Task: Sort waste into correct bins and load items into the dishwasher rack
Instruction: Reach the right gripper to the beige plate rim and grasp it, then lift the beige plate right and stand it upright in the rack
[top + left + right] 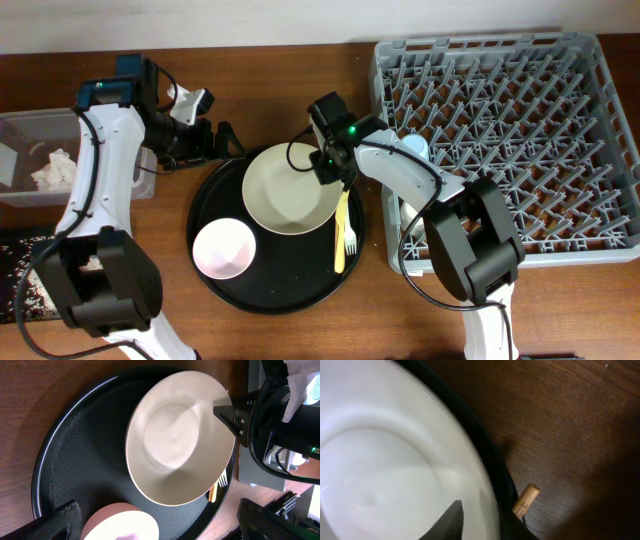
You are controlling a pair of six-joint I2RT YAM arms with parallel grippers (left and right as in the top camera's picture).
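The cream plate (290,188) lies on the round black tray (203,205), with the pink bowl (224,248) in front of it and the pale yellow knife (343,228) along its right side. My right gripper (335,166) is closing on the plate's far right rim (487,485): one finger (451,519) rests inside the plate and the other sits under the rim. A wooden chopstick end (526,500) pokes out beside the tray edge. My left gripper (215,140) hangs open at the tray's far left edge, with the bowl (122,522) below it.
The grey dishwasher rack (520,120) fills the right side, with a small blue cup (413,147) at its left edge. A clear tub (25,130) holding a crumpled tissue (55,168) stands at far left. The shallow black bin (20,285) is in front of it.
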